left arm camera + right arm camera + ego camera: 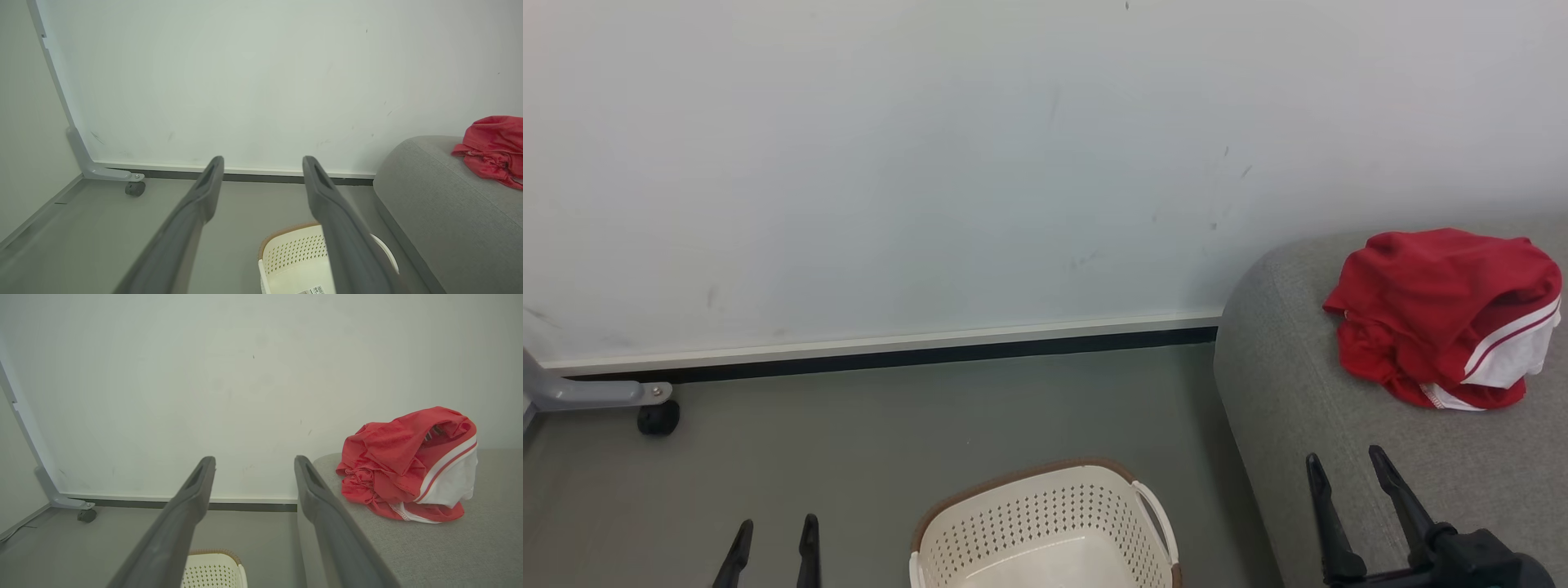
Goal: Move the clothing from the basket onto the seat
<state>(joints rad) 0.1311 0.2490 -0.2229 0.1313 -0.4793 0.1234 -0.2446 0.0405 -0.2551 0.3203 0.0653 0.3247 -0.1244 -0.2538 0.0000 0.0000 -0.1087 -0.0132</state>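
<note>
Red clothing (1441,314) with white trim lies in a crumpled heap on the grey seat (1307,392) at the right, also seen as the clothing (408,465) and the clothing (492,147). The cream basket (1045,527) with its brown rim stands on the floor at bottom centre; the part of its inside that I see holds no fabric. My left gripper (776,531) hangs open over the floor left of the basket. My right gripper (1346,461) stands open above the seat's front edge, nothing between its fingers.
A white wall with a dark baseboard runs behind everything. A grey frame leg on a black caster (658,416) stands at the far left. Grey floor (866,433) lies between the basket, the wall and the sofa.
</note>
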